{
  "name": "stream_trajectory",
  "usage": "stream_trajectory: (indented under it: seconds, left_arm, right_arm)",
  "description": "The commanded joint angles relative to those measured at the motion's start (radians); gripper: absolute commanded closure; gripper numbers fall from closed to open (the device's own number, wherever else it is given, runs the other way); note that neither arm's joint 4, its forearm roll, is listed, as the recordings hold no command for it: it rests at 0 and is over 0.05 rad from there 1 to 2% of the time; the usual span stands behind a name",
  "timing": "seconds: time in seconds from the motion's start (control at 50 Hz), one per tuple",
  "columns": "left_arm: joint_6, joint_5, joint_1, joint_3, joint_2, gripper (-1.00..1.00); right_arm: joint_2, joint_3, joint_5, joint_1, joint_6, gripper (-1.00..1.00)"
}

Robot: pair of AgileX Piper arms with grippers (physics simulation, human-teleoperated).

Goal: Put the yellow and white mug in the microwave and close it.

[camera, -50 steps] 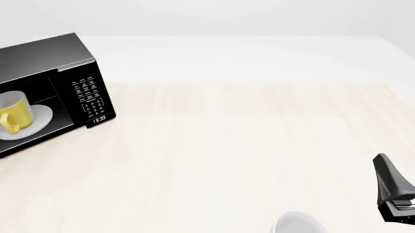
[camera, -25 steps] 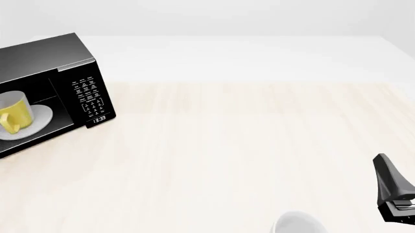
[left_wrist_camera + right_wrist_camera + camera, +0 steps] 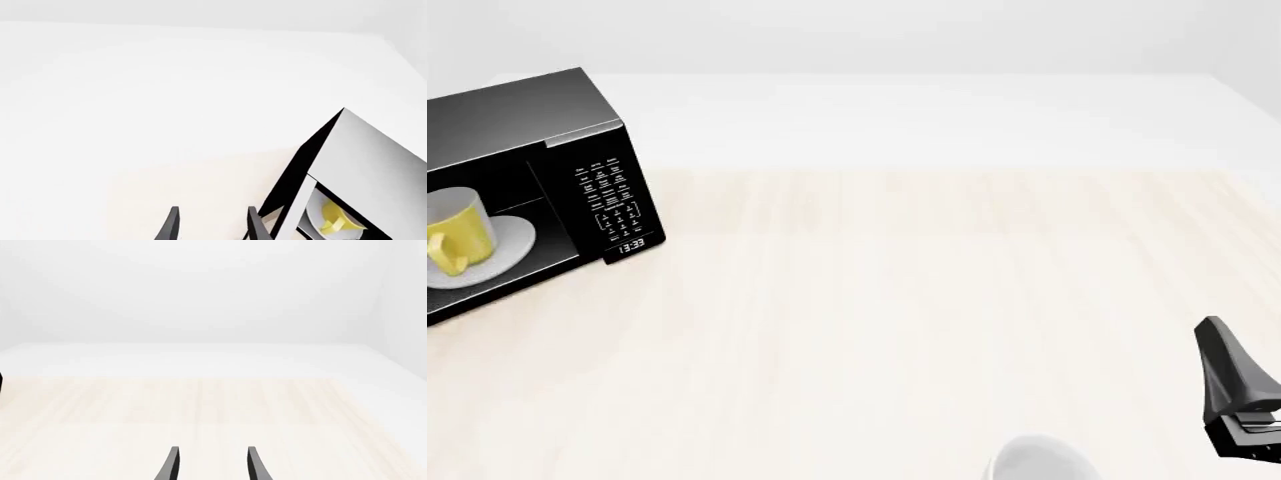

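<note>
From the front camera, the microwave [image 3: 534, 190] sits at the far left of the pale wooden table [image 3: 908, 300], its black top catching grey light, its keypad panel [image 3: 614, 200] facing me with white lettering and a lit clock reading 13:33 low on that panel. The cavity is open to view, and the yellow and white mug [image 3: 454, 235] stands upright on the white turntable plate [image 3: 507, 245] inside, its yellow loop handle turned toward the camera and partly cut by the picture's left edge. I cannot see the door from here. My right gripper [image 3: 1234, 385] shows at the lower right edge as a dark pointed shape, well apart from the microwave, and a plain white cup [image 3: 1038, 460] peeks in at the bottom edge just to its left. My left gripper is out of this view. From my left wrist, the left gripper [image 3: 210, 225] shows two dark fingertips with a clear gap between them, holding nothing; beside them is the microwave's [image 3: 360, 170] grey top and dark edge, with a sliver of the mug [image 3: 333, 217] on the plate inside. From my right wrist, the same parted fingertips appear, spread and empty, above bare wood, with the table's white far end beyond.
</note>
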Motion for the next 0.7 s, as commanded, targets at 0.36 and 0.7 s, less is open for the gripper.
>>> stream_trajectory:
  seconds: [0.36,0.7]
  left_arm:
    - [0.214,-0.080,0.134,0.075,0.029,-1.00]
    - [0.266,-0.142,0.124,0.153,0.068,-1.00]
  right_arm:
    - [0.000,0.000,0.000,0.000,0.000,-1.00]
    - [0.000,0.000,0.000,0.000,0.000,-1.00]
